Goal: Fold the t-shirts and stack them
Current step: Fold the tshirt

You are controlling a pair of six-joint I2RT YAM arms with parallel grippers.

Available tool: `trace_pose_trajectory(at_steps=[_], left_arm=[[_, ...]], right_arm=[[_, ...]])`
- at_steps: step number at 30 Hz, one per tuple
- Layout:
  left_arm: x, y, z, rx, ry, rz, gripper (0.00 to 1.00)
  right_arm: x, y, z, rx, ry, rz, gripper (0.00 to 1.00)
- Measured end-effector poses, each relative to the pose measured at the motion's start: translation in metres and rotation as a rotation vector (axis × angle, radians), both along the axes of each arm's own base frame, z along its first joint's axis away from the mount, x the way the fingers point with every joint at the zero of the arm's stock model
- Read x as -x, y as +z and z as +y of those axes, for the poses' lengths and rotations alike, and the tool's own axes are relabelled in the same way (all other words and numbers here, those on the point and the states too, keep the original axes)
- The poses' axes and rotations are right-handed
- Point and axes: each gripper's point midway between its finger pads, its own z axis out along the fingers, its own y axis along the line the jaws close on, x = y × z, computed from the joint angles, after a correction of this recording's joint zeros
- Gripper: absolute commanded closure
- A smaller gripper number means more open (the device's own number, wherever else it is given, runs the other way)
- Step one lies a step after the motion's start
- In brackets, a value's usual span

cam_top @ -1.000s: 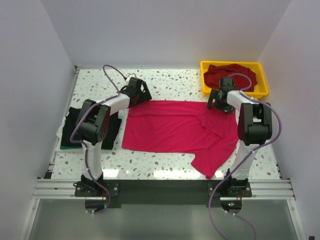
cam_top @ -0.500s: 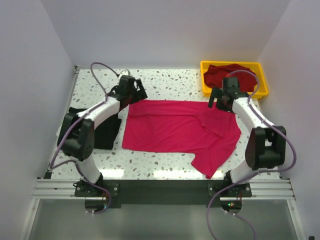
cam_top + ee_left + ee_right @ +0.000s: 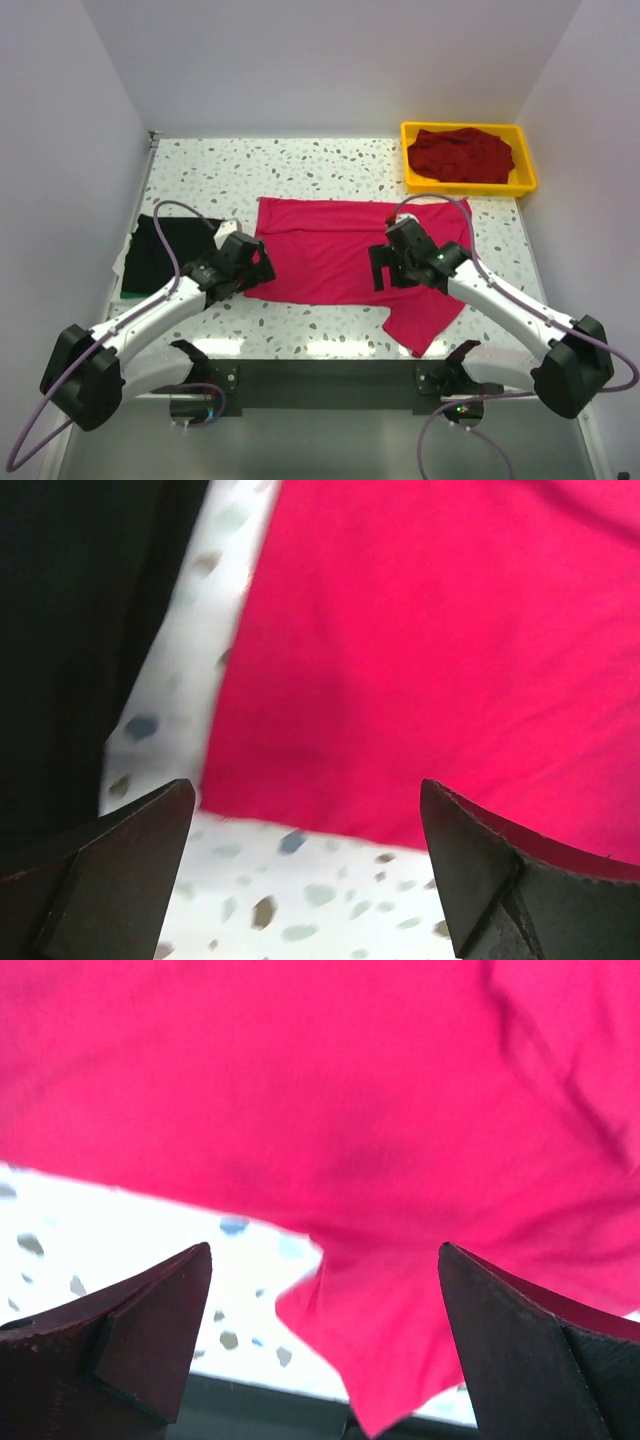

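A bright pink-red t-shirt (image 3: pixel 330 245) lies spread flat mid-table, one sleeve (image 3: pixel 420 315) hanging toward the near edge. My left gripper (image 3: pixel 260 270) hovers open over its near-left hem; in the left wrist view the hem (image 3: pixel 420 660) crosses between the open fingers (image 3: pixel 110 880), nothing held. My right gripper (image 3: pixel 383 268) is open above the near hem by the sleeve; the right wrist view shows the shirt (image 3: pixel 330 1090) and the sleeve flap (image 3: pixel 400 1350) between the spread fingertips (image 3: pixel 150 1330). A black t-shirt (image 3: pixel 160 250) lies folded at left. A dark maroon t-shirt (image 3: pixel 460 155) sits in the tray.
The yellow plastic tray (image 3: pixel 528 180) stands at the far right corner. White walls close in the speckled table (image 3: pixel 220 170) on three sides. A metal rail (image 3: pixel 330 375) runs along the near edge by the arm bases. The black shirt (image 3: pixel 80 630) borders the left gripper's view.
Both arms have swung from the shirt's far corners down to its near hem, the left to the near-left corner, the right beside the sleeve. Both grippers stayed open.
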Motion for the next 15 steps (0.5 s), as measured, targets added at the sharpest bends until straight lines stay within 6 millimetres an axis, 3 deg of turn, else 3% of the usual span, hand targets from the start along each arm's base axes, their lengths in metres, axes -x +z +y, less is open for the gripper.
trace_pose_trajectory(at_steps=[4, 8, 11, 14, 15], left_arm=[[0.031, -0.028, 0.020, -0.023, 0.046, 0.083, 0.00], [0.039, -0.040, 0.024, -0.018, 0.088, 0.112, 0.03], [0.040, -0.047, 0.025, -0.010, 0.119, 0.124, 0.09], [0.039, -0.054, 0.025, -0.010, 0.154, 0.137, 0.20], [0.038, -0.056, 0.025, -0.010, 0.164, 0.140, 0.27]], right_arm=[[0.035, -0.016, -0.009, 0.001, 0.011, 0.040, 0.01], [0.052, -0.029, -0.021, 0.028, -0.009, 0.093, 0.01], [0.059, -0.029, -0.022, 0.020, -0.011, 0.113, 0.01], [0.062, -0.026, -0.024, 0.008, -0.023, 0.113, 0.01], [0.064, -0.026, -0.024, 0.004, -0.028, 0.117, 0.01]])
